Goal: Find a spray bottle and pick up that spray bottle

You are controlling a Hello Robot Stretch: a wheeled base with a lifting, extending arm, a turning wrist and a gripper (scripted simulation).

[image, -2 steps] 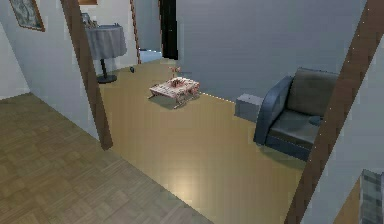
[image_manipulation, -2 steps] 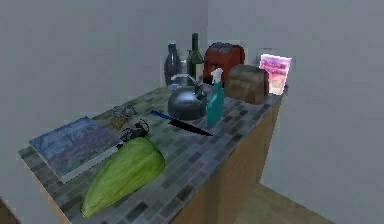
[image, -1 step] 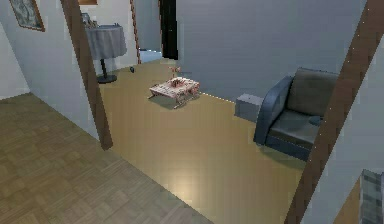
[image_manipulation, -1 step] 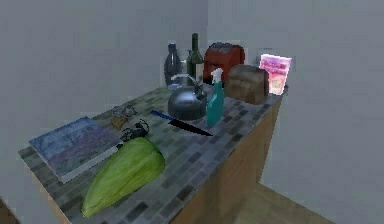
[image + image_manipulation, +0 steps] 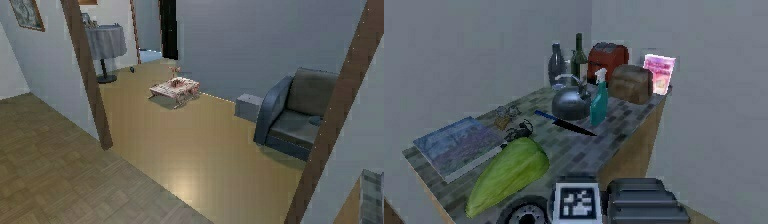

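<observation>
A teal spray bottle stands upright on a tiled countertop, just right of a dark metal kettle. At the arm side view's bottom edge I see a white marker square and, right of it, the gripper's dark rounded body. Its far end is cut off by the picture's edge, so I cannot tell whether it holds anything. The spray bottle sits well beyond it, toward the counter's far half.
The counter also carries two dark bottles, a red toaster, a brown box, a pink box, a knife, a book and a green vegetable. Ahead stand a low table, a blue armchair and wooden posts.
</observation>
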